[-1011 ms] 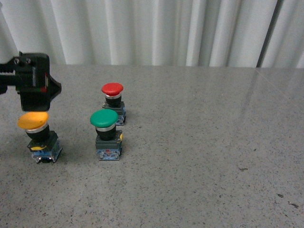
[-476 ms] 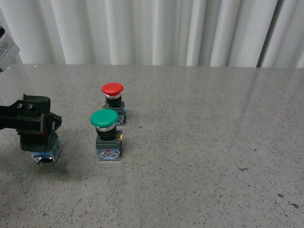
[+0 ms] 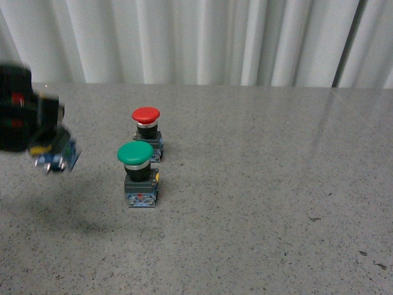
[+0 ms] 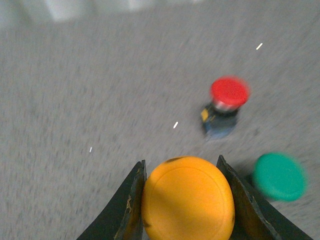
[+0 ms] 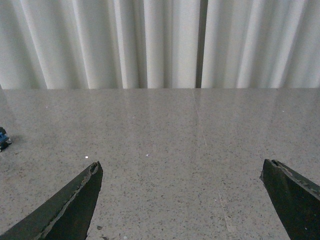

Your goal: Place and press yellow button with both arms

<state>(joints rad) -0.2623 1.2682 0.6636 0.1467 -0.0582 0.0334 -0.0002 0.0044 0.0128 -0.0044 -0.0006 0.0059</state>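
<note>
- I can read no writing: the markings on the button bases are too small, and the left side of the front view is smeared with motion blur.
- My left gripper (image 4: 181, 162) pinches the yellow button (image 4: 188, 198). In the left wrist view its two black fingers (image 4: 131, 205) press against either side of the wide yellow cap.
- In the front view that gripper is a dark blur at the left edge, partly cut off. It hides the yellow cap, and only the blue-and-yellow base shows below it, tilted and clear of the table (image 3: 276, 184), with a soft shadow underneath.
- The green button (image 3: 137, 172) stands upright on the table, with the red button (image 3: 146, 128) upright just behind it. Both sit well to the right of the held button.
- My right gripper (image 5: 181, 164) is spread wide with nothing between the fingers. Only the two fingertips show, cut off at the picture's lower edge, above bare table.
- A small blue object (image 5: 2, 139) sits at the edge of the right wrist view, cut off, and I cannot tell what it is.
- A white pleated curtain (image 3: 202, 37) closes off the back.
</note>
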